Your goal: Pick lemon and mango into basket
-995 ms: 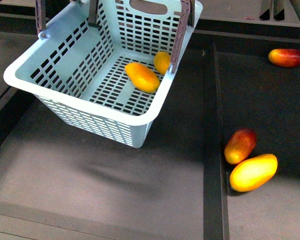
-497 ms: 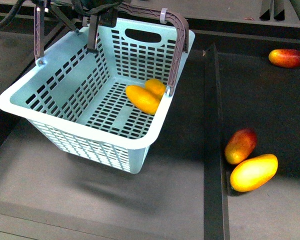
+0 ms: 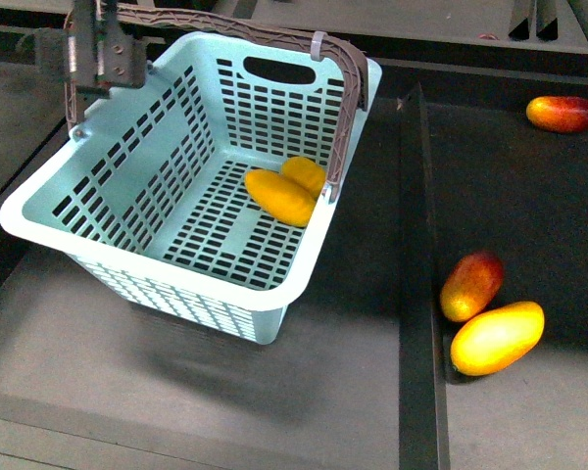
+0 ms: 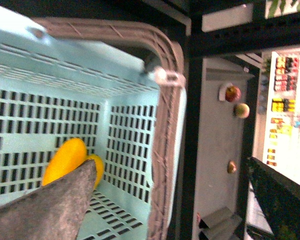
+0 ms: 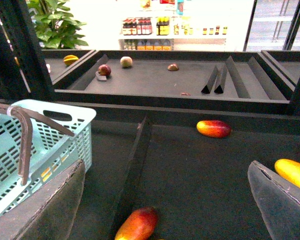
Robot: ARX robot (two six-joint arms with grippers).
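While basket has dropped lower w/ mango & lemon inside, left gripper has let go of handle; right jaws apart, empty.

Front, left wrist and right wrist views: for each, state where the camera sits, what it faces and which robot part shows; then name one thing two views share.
Front view: on the robot's body, looking down at the basket holding the mango and lemon; the left gripper shows at the handle.
Left wrist view: on the left arm, looking into the basket; two grey fingers show.
Right wrist view: on the right arm, facing the shelves; the right gripper is open and empty.
Shared: the red-blushed mango appears in the front and right wrist views.
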